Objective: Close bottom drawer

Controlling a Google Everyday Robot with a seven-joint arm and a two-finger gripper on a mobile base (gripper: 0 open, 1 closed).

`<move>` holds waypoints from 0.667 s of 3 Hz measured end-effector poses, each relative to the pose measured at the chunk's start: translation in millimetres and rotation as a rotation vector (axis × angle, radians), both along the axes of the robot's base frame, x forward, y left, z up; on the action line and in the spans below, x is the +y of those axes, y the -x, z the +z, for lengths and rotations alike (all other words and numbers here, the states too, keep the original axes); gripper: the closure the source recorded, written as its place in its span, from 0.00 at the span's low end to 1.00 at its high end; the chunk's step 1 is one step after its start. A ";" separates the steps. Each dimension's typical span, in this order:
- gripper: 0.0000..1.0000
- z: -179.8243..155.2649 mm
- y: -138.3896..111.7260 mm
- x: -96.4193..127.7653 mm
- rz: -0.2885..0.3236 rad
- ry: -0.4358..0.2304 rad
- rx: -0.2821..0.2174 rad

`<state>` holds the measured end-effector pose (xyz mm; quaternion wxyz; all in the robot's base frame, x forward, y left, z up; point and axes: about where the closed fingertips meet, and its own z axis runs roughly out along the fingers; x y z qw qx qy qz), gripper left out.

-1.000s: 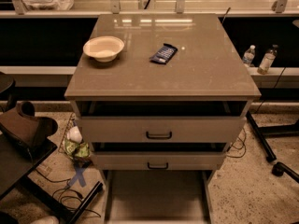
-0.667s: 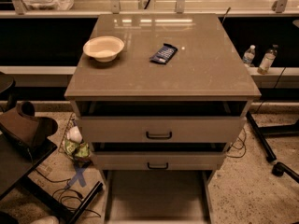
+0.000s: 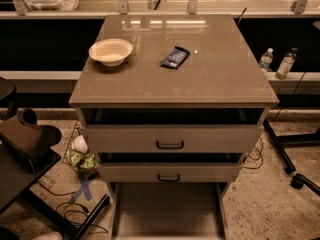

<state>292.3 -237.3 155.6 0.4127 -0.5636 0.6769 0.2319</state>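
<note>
Gripper is out of view; I cannot tell its state. Bottom drawer stands pulled out, not yet pushed in.

Dim amber light, pale glare along the cabinet top, deep shadows beneath.

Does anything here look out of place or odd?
The bottom drawer is pulled far out; the two handled drawers are slightly ajar. Crumpled litter lies on the floor beside the cabinet. The gripper is out of view.
</note>
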 end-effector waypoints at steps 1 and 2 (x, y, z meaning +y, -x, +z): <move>1.00 10.8 -27.1 23.4 0.061 0.023 -0.043; 1.00 14.4 -59.0 51.5 0.122 0.046 -0.073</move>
